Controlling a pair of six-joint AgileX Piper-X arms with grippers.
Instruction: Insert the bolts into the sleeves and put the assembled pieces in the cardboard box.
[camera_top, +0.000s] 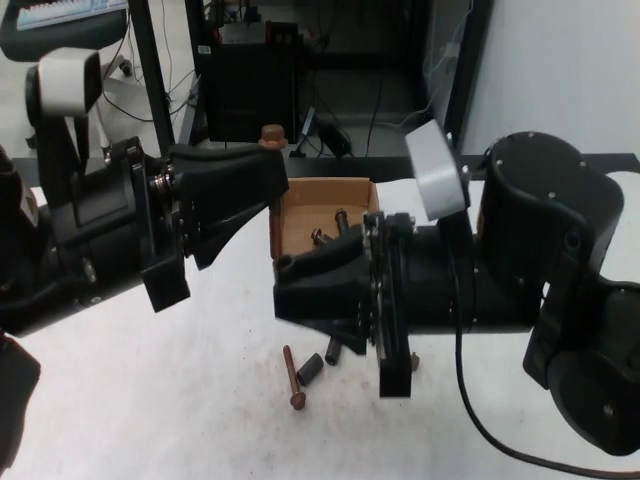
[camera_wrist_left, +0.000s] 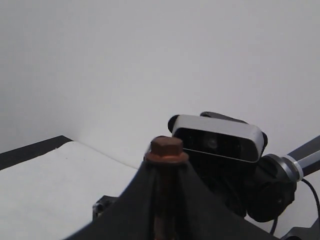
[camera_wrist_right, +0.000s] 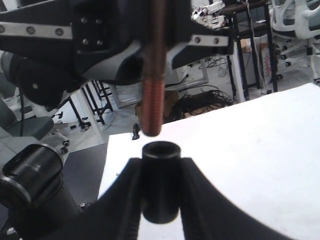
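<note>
Right wrist view | right gripper holds sleeve | bolt above (apart)

The left arm and right arm are matte black, each with a silver-grey wrist camera. A black cable trails off the right, and screws dot the left pincer.

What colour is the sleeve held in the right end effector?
The sleeve is plain black, clearest in the right wrist view, close to the tip of the reddish-brown bolt.
</note>
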